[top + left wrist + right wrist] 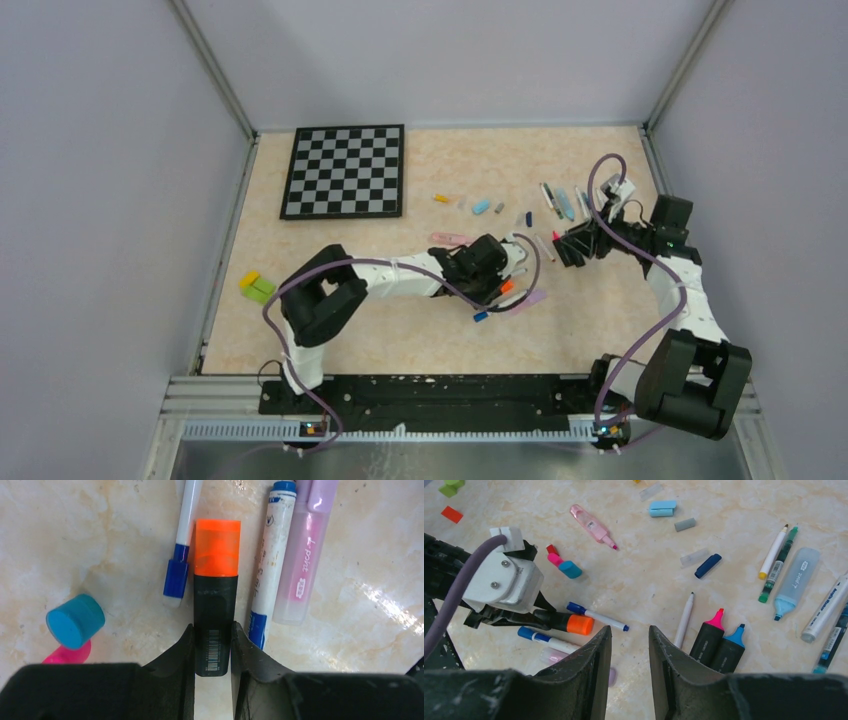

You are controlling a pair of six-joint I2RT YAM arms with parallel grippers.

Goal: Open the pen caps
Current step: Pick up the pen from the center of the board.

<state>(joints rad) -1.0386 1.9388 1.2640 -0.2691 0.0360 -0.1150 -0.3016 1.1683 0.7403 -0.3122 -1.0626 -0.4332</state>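
One orange cap is the current job: it sits on its black marker, lying right of the tabletop's middle. The left gripper pinches the barrel on both sides. The right gripper hangs nearby, jaws partly apart, holding nothing. Next, I judge, it must clamp the cap and pull along the barrel.

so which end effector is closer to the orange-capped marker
Left. The left end effector grips the orange-capped marker, fingers against both sides of its black barrel. The right end effector is open and apart from it, near the uncapped pink highlighter.
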